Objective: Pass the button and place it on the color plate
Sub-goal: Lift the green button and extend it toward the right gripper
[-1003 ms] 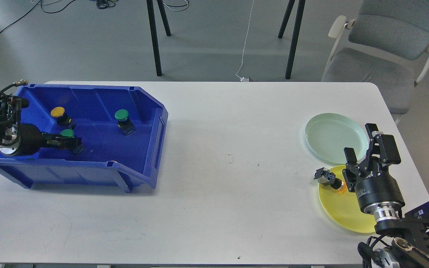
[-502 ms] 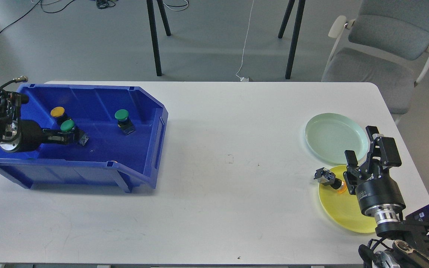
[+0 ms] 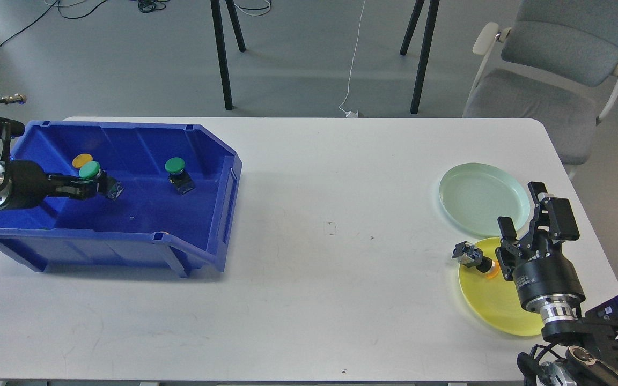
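My left gripper (image 3: 93, 186) is shut on a green-capped button (image 3: 90, 171) and holds it up inside the blue bin (image 3: 142, 236). A yellow-capped button (image 3: 82, 160) lies just behind it, partly hidden. Another green-capped button (image 3: 177, 171) stands in the bin's right part. My right gripper (image 3: 523, 209) is open and empty above the yellow plate (image 3: 488, 305). An orange-capped button (image 3: 475, 260) lies on its side at that plate's left rim. A pale green plate (image 3: 482, 198) sits behind the yellow one.
A grey office chair (image 3: 550, 64) stands beyond the table's far right corner. Black stand legs (image 3: 223, 53) are on the floor behind the table. The white table (image 3: 330, 279) stretches between bin and plates.
My left gripper has risen and moved back-left with the green-capped button lifted off the bin floor. The right gripper has barely moved.
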Motion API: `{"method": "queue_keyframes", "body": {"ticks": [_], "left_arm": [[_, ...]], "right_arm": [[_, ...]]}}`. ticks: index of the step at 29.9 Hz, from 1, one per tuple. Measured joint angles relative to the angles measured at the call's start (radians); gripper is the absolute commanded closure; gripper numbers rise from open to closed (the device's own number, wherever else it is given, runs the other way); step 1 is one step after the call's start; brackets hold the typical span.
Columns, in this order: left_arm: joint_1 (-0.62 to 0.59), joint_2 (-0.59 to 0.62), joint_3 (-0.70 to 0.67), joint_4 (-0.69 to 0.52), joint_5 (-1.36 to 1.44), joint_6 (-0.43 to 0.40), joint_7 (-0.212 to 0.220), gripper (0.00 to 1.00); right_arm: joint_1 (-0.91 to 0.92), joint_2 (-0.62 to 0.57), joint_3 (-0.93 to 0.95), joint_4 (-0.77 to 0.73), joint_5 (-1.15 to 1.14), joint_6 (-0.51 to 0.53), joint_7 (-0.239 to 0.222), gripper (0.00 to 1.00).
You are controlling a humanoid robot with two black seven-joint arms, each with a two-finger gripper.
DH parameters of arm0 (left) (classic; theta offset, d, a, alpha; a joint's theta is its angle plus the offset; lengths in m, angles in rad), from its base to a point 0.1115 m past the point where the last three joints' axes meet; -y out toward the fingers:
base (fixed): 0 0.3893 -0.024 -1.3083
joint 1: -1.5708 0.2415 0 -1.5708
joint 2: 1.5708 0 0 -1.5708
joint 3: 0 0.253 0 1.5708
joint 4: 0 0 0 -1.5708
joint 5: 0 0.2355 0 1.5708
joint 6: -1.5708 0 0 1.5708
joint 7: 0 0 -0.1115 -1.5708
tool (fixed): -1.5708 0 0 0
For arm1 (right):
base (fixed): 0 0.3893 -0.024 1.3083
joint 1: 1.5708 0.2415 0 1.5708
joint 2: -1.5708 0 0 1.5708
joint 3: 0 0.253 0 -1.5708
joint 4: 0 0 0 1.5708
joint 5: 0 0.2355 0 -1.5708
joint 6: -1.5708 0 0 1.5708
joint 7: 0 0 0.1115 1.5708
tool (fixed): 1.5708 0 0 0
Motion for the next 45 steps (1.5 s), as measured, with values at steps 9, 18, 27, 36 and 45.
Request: {"method": "queue_keyframes", "body": {"ticks": [9, 18, 27, 36, 45], "left_arm": [[-0.027, 0.089, -0.116, -0.233, -0.165, -0.017, 0.000, 0.97], [-0.019, -0.005, -0.178, -0.391, -0.611, -0.017, 0.000, 0.97], [0.046, -0.314, -0.179, -0.282, -0.877, -0.017, 0.000, 0.97], [0.096, -0.442, -0.179, -0.167, -0.884, -0.017, 0.000, 0.97], [0.099, -0.501, -0.180, -0.117, -0.884, -0.017, 0.000, 0.97]], "right_arm": [[0.020, 0.000, -0.001, 0.000, 0.000, 0.000, 0.000, 0.01], [0.215, -0.020, -0.107, -0.016, -0.011, 0.000, 0.000, 0.01], [0.487, 0.113, -0.376, -0.157, -0.009, 0.000, 0.000, 0.01], [0.636, 0.300, -0.430, -0.293, 0.000, 0.000, 0.000, 0.01], [0.678, 0.424, -0.431, -0.405, -0.001, 0.000, 0.000, 0.01]]}}
